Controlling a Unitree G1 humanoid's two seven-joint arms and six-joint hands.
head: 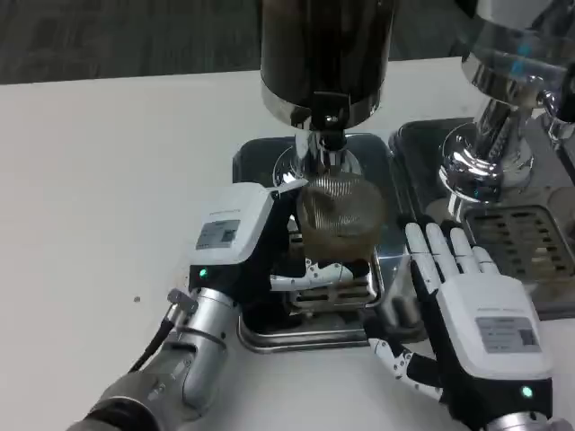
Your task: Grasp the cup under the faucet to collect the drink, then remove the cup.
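A clear ribbed cup (pixel 340 211) stands on the drip tray (pixel 305 332) right under the faucet (pixel 328 135) of the dark drink dispenser (pixel 325 54). My left hand (pixel 260 247) grips the cup from its left side, fingers wrapped around its lower part. Whether any liquid is in the cup I cannot tell. To the right of the tray, my right hand (pixel 472 310) lies open with its fingers stretched forward, flat over the table and holding nothing.
A second chrome dispenser (pixel 503 99) with its own grated drip tray (pixel 526 242) stands at the right, just beyond my right hand. Bare white table (pixel 108 180) spreads to the left.
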